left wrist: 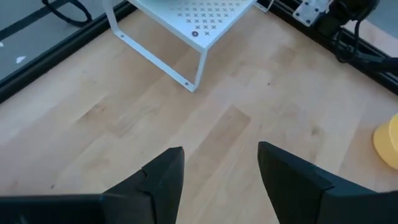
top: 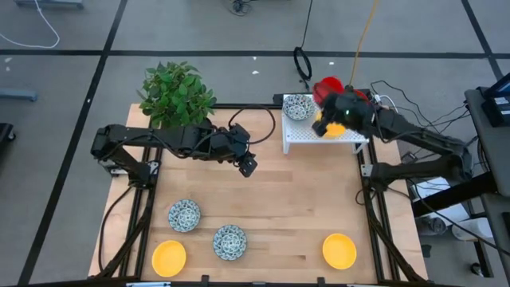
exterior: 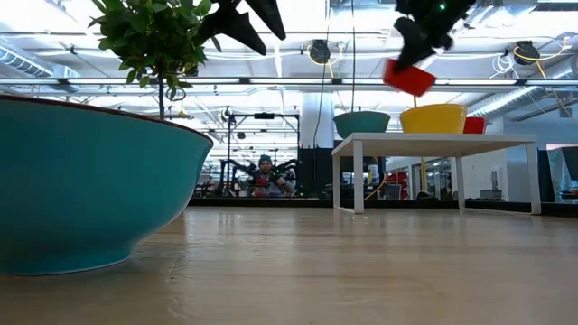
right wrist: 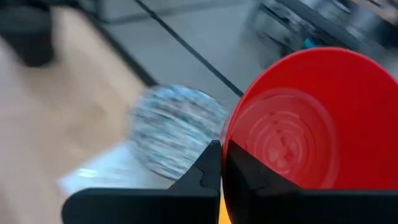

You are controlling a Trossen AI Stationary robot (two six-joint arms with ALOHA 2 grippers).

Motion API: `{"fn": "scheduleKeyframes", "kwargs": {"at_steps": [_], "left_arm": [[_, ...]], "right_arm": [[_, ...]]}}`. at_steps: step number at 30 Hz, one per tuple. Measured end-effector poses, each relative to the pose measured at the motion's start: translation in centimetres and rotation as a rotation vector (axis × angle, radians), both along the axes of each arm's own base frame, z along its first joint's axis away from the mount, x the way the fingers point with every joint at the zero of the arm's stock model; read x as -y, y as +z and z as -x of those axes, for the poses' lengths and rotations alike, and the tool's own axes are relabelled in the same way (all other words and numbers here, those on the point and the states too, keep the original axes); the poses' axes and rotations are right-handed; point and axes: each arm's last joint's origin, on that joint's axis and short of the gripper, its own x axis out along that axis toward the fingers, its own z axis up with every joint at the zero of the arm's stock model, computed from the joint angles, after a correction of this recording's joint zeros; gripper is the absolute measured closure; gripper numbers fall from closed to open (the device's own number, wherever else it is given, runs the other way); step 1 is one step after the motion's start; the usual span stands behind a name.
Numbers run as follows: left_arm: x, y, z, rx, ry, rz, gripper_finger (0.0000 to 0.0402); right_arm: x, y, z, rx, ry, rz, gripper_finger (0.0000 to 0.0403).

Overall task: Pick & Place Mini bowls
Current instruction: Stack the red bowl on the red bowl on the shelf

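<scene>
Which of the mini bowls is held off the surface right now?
The red bowl, pinched by its rim in the right gripper above the white rack; every other bowl rests on the rack or table.

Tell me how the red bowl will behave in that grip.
Likely stiff: the red bowl holds its round shape while the right end effector pinches only its rim. Its glossy surface looks slippery, so it may swivel or slip. It hangs tilted above the shelf.

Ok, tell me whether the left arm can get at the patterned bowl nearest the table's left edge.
Probably yes. The left gripper hangs open and empty over bare wood, and nothing stands between it and that patterned bowl. The plant sits behind the arm.
</scene>
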Motion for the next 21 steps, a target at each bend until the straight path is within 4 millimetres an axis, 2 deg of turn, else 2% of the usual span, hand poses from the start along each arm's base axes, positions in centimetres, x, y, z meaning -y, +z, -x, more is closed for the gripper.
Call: {"fn": "scheduleKeyframes", "kwargs": {"at_steps": [9,16,21], "left_arm": [[0.0,0.0,0.0,-0.025,-0.052,-0.044,0.0192],[0.0,0.0,0.0,-0.046,-0.100,-0.087,0.0192],[-0.3,0.0,0.0,-0.050,-0.102,-0.095,0.0192]], "right_arm": [[3.3,-1.2,4.3,-0.106,-0.327,-0.168,0.0403],[4.6,-1.2,5.3,-0.077,-0.418,-0.179,0.0403],[5.3,-2.5,4.9,-0.093,-0.438,-0.228,0.0403]]}}
